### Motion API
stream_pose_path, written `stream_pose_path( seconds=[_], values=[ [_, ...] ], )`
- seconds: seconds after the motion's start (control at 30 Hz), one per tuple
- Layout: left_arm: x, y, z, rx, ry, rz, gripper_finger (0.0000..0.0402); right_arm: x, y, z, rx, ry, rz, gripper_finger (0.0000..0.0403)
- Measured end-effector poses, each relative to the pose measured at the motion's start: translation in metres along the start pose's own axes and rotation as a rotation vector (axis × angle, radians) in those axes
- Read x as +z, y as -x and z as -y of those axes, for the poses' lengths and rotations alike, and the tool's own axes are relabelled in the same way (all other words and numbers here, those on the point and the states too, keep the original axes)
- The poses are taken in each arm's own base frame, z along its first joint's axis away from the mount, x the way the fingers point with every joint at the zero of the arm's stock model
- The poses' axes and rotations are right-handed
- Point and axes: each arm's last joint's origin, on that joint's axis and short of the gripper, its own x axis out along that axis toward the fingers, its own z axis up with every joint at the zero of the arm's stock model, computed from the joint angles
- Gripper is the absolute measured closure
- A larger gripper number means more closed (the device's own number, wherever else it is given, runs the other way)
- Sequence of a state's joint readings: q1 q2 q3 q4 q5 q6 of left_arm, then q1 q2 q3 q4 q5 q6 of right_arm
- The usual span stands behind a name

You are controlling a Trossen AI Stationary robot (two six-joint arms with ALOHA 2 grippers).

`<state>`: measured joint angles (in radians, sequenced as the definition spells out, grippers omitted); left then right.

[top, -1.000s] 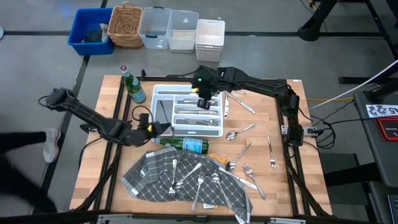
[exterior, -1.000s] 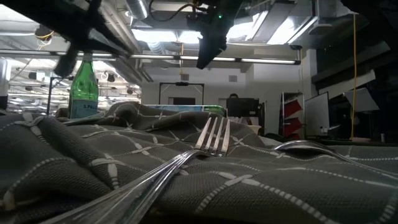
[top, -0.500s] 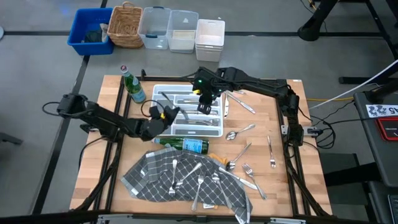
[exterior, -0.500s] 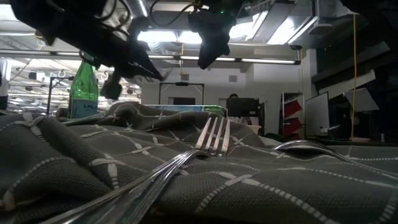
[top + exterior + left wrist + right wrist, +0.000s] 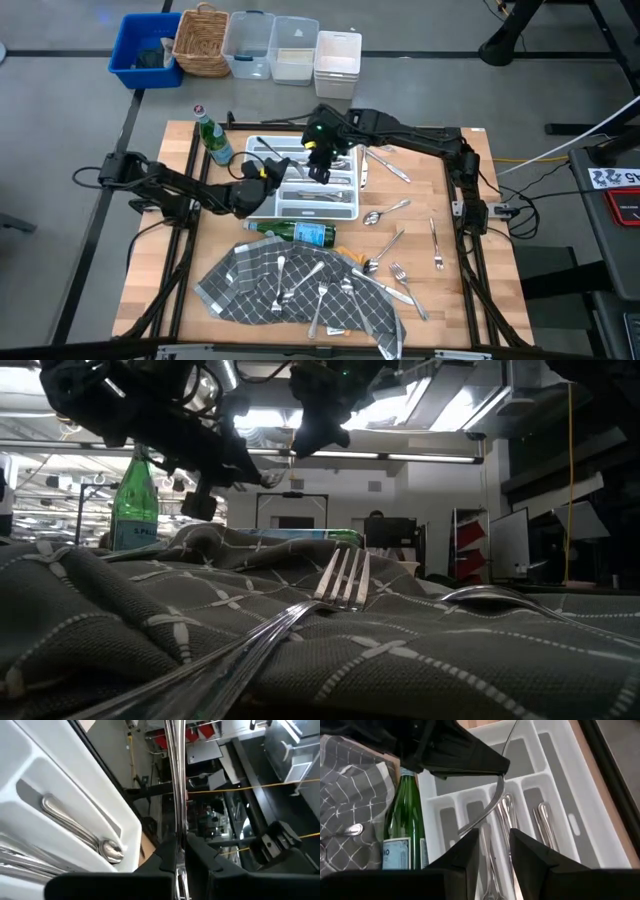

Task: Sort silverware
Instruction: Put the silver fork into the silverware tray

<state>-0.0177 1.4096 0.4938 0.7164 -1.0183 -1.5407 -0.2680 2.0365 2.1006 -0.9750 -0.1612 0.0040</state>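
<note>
**Left arm brings a utensil over the tray**

The left gripper (image 5: 262, 170) hangs over the white tray (image 5: 352, 190), which sits near the desk's far edge, about midway along it. Its jaws are pinching a slim metal utensil (image 5: 175, 780) by the handle; the piece's head is seen only edge-on, so its kind cannot be told. The right gripper (image 5: 318, 172) hovers just beside it above the tray's middle slots, jaws spread and empty in its wrist view. Several pieces already lie in the compartments, among them a spoon (image 5: 80, 830) in a slot.

The rest of the silverware (image 5: 320, 290) is scattered on the grey checked cloth (image 5: 235, 280) at the near edge and on bare wood toward the desk's right side. A green bottle (image 5: 298, 233) lies between cloth and tray.

The step in hand looks like a handover to the right gripper. Next, the right gripper would need to close on the utensil before the left one lets go of it.
</note>
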Motion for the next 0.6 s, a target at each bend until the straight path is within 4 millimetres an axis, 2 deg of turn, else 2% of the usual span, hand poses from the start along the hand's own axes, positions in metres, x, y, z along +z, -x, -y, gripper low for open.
stream_pose_path(
  seconds=[0.23, 0.6],
  values=[
    [0.000, 0.000, 0.006, -0.037, -0.004, -0.001, 0.0388, 0.003, -0.008, 0.001, 0.021, 0.002, 0.028, 0.0292],
    [0.002, 0.001, 0.016, -0.103, 0.003, 0.007, 0.0388, 0.004, -0.008, 0.000, 0.034, 0.003, 0.032, 0.0292]
  ],
)
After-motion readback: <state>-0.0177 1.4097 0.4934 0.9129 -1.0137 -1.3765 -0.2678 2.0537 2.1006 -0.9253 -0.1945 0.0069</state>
